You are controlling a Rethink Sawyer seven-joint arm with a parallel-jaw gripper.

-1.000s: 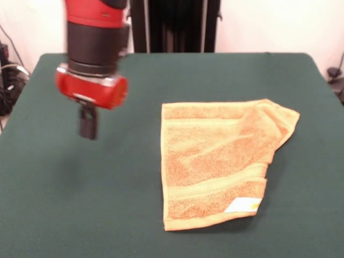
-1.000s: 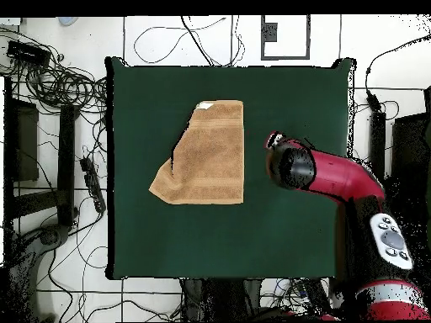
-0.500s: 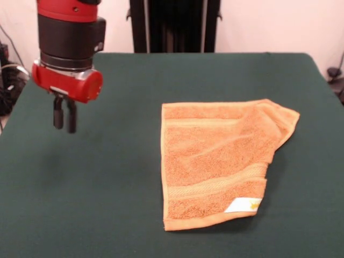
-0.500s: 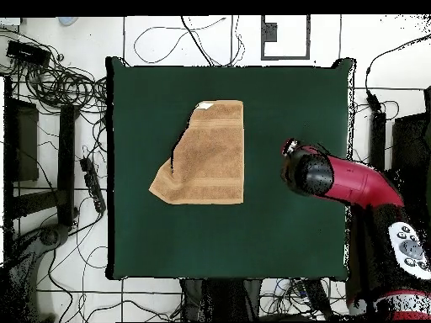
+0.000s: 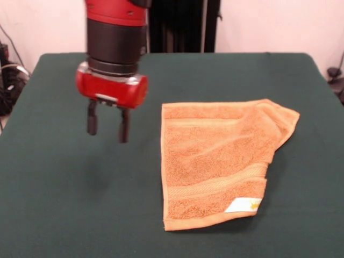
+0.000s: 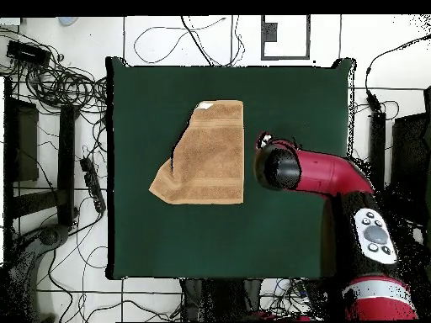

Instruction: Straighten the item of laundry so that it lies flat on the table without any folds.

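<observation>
The orange-tan towel point(image 5: 220, 161), the item of laundry, lies on the dark green table point(image 5: 70, 204), right of centre in the front view. Its right side is folded over, so the far right corner sticks out and the right edge runs slanted. A white care tag point(image 5: 243, 205) shows at its near right corner. My gripper point(image 5: 108, 124) hangs open above the bare cloth just left of the towel's left edge, with nothing between its fingers. In the overhead view the towel point(image 6: 206, 153) lies left of the red arm's head point(image 6: 278, 166), which hides the fingers.
Cables point(image 6: 50, 84) and black stands surround the table point(image 6: 278, 101) on the floor in the overhead view. Green cloth stretches wide on every side of the towel. A black post point(image 5: 177, 24) rises behind the table's far edge.
My gripper swung from the table's left side toward the towel and now hangs close to its left edge. Its fingers have spread apart. The towel has not moved.
</observation>
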